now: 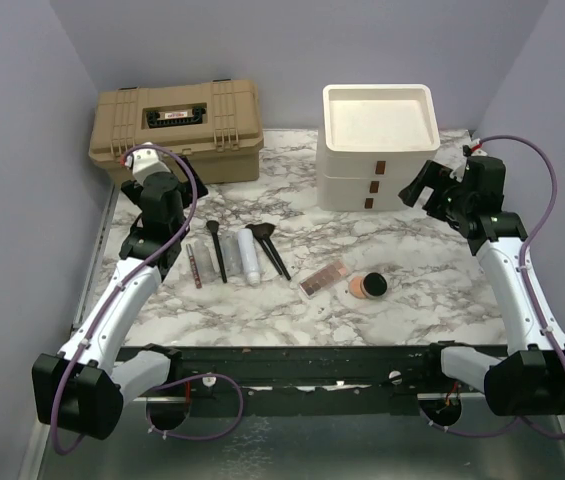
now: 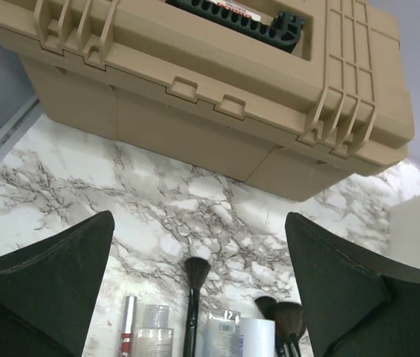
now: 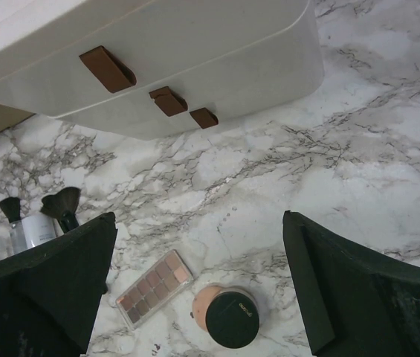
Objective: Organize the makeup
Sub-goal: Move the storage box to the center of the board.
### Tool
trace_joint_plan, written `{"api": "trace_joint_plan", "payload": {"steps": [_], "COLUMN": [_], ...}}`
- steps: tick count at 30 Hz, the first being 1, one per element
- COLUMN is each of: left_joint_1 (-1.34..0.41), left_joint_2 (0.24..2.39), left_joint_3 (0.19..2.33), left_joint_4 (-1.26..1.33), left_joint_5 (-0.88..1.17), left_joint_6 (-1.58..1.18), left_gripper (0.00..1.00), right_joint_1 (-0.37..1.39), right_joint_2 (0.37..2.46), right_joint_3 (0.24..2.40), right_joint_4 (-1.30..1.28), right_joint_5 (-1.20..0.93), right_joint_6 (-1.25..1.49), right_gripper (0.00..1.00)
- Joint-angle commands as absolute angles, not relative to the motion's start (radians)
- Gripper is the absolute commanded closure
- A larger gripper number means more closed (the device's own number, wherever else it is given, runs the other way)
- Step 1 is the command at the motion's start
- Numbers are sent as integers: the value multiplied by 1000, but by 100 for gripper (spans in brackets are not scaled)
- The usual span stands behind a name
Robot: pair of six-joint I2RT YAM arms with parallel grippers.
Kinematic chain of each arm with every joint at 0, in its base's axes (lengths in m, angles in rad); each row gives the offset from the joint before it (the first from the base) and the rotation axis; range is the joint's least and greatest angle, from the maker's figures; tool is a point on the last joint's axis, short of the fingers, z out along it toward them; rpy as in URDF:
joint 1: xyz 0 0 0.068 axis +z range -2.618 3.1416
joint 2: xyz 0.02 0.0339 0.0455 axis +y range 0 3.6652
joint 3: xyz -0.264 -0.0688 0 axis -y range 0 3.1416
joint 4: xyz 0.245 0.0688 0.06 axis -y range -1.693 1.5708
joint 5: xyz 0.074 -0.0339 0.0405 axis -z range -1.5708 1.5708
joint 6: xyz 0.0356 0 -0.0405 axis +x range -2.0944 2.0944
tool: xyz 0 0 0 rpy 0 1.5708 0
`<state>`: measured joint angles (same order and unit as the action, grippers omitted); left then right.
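Note:
The makeup lies in a row on the marble table [image 1: 402, 250]: a slim red-and-silver tube [image 1: 195, 265], a black-handled brush [image 1: 217, 250], a whitish bottle [image 1: 249, 255], further brushes [image 1: 269, 245], a pink palette [image 1: 323, 279] and a round black compact [image 1: 369, 286] with peach powder. My left gripper [image 1: 159, 190] hovers open just behind the tube and brush [image 2: 193, 297], with nothing between its fingers [image 2: 53, 282]. Near the drawer unit, my right gripper [image 1: 424, 188] is open and empty, with the palette [image 3: 155, 288] and compact [image 3: 232, 318] below it.
A shut tan toolbox [image 1: 175, 128] stands at the back left, close ahead of the left gripper [image 2: 198, 223]. A cream drawer unit [image 1: 377, 145] with brown handles [image 3: 107, 68] and an open top tray stands at the back centre, ahead of the right gripper [image 3: 199, 217]. Walls enclose the table.

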<state>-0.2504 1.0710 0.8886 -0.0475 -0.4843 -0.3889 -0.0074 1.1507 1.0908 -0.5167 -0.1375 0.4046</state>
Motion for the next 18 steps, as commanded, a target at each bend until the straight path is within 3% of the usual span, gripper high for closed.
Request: {"api": "trace_joint_plan", "payload": {"steps": [1,7,11,18], "left_joint_1": [-248,-247,-245,-242], "left_joint_2": [1090,1003,973,1088], "left_joint_3": [965,955,916,987], "left_joint_4": [-103,-10,38,73], "left_joint_5": [-555,-124,-111,110], "left_joint_6": [-499,-305,-425,-495], "left_gripper": [1,1,1,1], "right_joint_1": [-3,-3,-3,-3], "right_joint_2": [1165,1130,1113,1104], "right_joint_3": [1090,1056,1052,1091], "right_joint_4": [-533,-481,-466,-459], "right_joint_5": [-164,-95,-76,24], "right_joint_6": [406,416,418,424], "right_gripper": [0,0,0,0]}}
